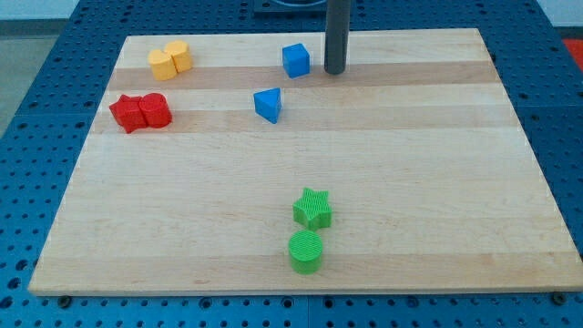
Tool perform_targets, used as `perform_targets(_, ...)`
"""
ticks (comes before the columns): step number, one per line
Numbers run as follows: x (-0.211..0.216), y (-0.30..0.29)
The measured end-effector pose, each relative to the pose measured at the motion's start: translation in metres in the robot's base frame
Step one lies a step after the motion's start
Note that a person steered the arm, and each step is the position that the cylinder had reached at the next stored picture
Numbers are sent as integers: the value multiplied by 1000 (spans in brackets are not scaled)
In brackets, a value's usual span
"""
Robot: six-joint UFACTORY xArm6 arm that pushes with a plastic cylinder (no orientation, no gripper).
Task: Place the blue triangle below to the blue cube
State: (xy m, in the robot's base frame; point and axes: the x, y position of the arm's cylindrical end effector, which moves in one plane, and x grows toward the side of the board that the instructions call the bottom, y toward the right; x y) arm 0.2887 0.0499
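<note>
The blue cube [295,60] sits near the view's top, just left of centre. The blue triangle [268,104] lies below it and slightly to the left, a small gap apart. My tip [335,71] rests on the board just right of the blue cube, not touching it, and up and to the right of the blue triangle.
Two yellow blocks [170,60] touch each other at the top left. A red star and red cylinder [141,111] sit together at the left. A green star [312,208] and a green cylinder [306,251] stand near the bottom centre. The wooden board [455,182] lies on a blue perforated table.
</note>
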Motion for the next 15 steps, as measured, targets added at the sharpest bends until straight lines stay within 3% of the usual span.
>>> perform_targets(2, 11, -12)
perform_targets(3, 59, -18)
perform_targets(10, 137, -102)
perform_targets(11, 135, -120)
perform_targets(13, 83, -99)
perform_targets(14, 35, -73)
perform_targets(15, 29, -71)
